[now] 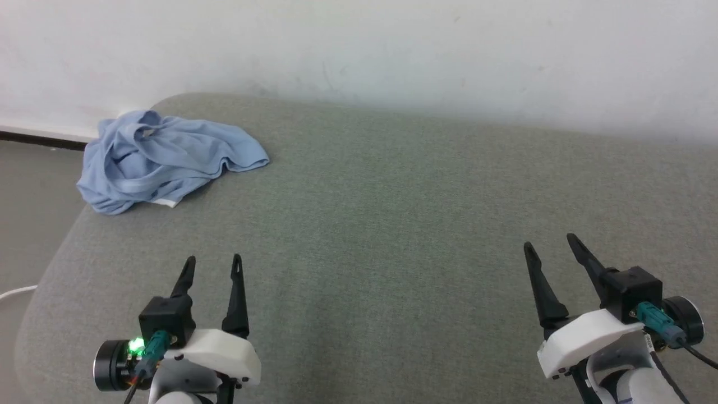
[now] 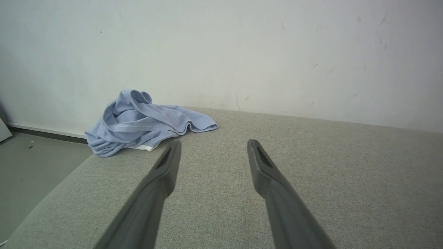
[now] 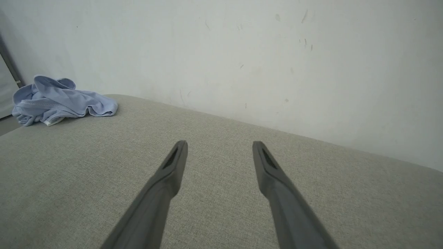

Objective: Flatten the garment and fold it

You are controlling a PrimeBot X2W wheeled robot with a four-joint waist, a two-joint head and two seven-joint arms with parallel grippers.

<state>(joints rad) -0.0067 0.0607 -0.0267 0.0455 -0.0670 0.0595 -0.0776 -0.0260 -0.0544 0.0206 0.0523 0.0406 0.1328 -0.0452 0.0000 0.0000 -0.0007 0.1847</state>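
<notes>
Shirt (image 1: 168,160) is lying crumpled at the bench's (image 1: 392,224) far left corner.
The left pincer (image 1: 213,258) and right pincer (image 1: 549,241) are gaping wide, empty; being soft and light, the shirt is likely wanting a pinch at its stitched edge (image 2: 145,125).

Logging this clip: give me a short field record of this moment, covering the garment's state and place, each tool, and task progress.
item: garment, light blue
state: crumpled in a heap, a bit of white showing at its near edge
place: far left corner of the grey padded surface, close to the wall
left side: left tool open, empty, well short of the garment
right side: right tool open, empty, over bare surface
progress: not yet flattened or folded
</notes>
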